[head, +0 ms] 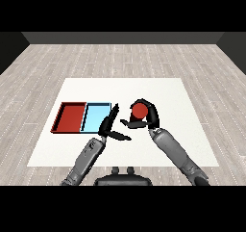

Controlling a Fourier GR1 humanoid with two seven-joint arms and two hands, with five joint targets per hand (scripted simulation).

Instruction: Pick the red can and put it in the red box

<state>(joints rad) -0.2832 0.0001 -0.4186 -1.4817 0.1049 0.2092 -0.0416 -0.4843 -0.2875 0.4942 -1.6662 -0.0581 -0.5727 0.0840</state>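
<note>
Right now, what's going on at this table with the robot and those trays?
The robot's right hand is curled round the red can, holding it to the right of the two trays. The red tray and the light blue tray lie side by side on the white table, neither holding anything. The left hand is open beside the blue tray. The can is not yet in the red tray.

White table (168,144) carries red tray (70,118) beside light blue tray (96,117).
</note>
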